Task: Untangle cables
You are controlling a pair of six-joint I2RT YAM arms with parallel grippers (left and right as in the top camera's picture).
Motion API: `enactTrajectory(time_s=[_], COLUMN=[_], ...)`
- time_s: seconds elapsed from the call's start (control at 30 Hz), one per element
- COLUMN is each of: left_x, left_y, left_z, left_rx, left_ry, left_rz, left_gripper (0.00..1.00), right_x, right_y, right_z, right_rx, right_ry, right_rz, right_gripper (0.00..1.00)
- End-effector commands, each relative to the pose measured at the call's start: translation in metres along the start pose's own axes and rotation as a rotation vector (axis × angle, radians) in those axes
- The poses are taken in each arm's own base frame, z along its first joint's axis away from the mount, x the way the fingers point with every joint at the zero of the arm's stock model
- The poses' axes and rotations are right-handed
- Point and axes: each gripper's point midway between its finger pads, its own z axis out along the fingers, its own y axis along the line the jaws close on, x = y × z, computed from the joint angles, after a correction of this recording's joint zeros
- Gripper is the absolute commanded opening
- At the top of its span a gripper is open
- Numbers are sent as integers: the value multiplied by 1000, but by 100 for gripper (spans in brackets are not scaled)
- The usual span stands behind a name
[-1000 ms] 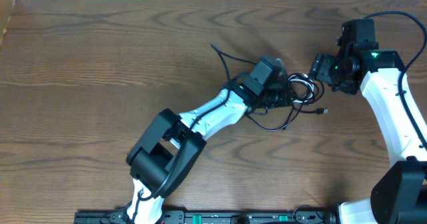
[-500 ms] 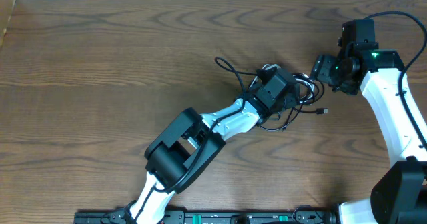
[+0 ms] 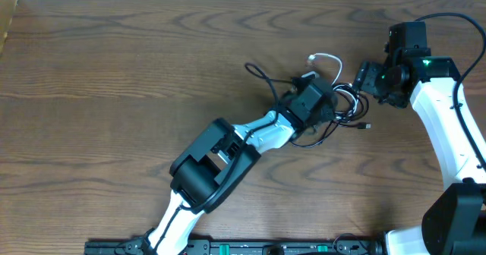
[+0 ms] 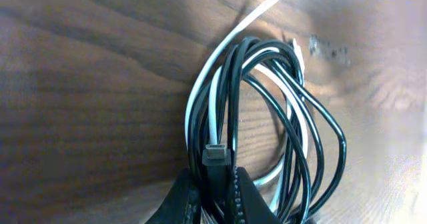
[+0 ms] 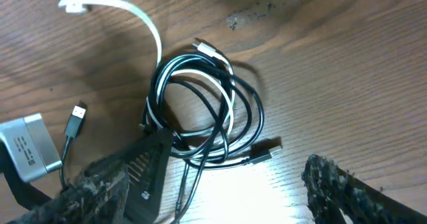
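Dark wood-grain counter (image 3: 114,80), pale strip along the top edge of the frame.

Overhead: the left arm (image 3: 258,133) runs from bottom centre diagonally up to the right, stretched out low over the wood. The left pincer (image 3: 330,109) sits at the edge of the cables (image 3: 348,107), a small coil right of centre. The white cable (image 3: 323,58) has one end curling up out of the coil. The left arm's own black wire (image 3: 258,73) has a loop sticking out to the upper left. The right arm (image 3: 440,118) comes up the right edge and bends left, with the right pincer (image 3: 358,84) just beside the coil's upper right.

Left wrist: the left pincer (image 4: 212,197) at bottom centre is clenched on strands of the coil, and a small plug (image 4: 215,155) stands just above the fingertips. Black loops (image 4: 313,137) and white loops (image 4: 220,51) fan upward, lying flat on the counter.

Right wrist: the right pincer (image 5: 217,167) is released, its fingers wide apart at lower left and lower right. The coil (image 5: 257,117) lies mid-frame just beyond them, not gripped by this pincer. The white end (image 5: 150,24) arcs to the upper left. The other pincer's dark finger (image 5: 150,164) touches the coil's lower left.
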Motion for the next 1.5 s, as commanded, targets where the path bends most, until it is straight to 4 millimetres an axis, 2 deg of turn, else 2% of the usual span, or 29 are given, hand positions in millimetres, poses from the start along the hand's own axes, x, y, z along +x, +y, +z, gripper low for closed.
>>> enactTrajectory(time_s=[0.0,0.13,0.27,0.37,0.5,0.7,0.97,1.13,1.23,1.3,1.47], left_x=[-12,-15,-9,-2,-1,-12,-13,-21,-26,-28,-35], left_y=[-21,-43,-61,-67,-62,-33,-6,0,3,1,-6], left_z=[-22,-56,-91,-115,-139,-144,-150,-152,-153,-152,-150], left_rx=[119,296,518,671,797,771,754,753,763,788,818], left_ry=[75,187,312,417,489,487,477,452,424,379,320], left_rz=[209,339,416,427,453,447,509,520,561,654,742], left_gripper=[7,8,8,8,7,7,7,7,7,7,7], right_x=[-1,5,13,17,23,35,63,79,85,87,84], right_y=[8,39,65,75,82,94,108,116,121,123,120], right_z=[1,-3,-11,-13,-14,-14,-5,-3,-4,-3,0], right_rx=[-48,-221,-376,-417,-422,-431,-427,-429,-432,-421,-371], right_ry=[5,27,47,56,72,97,189,232,238,242,224], right_rz=[-60,-209,-284,-296,-297,-323,-360,-394,-412,-402,-369], right_gripper=[80,79,78,74,71,65,56,41,41,39,37])
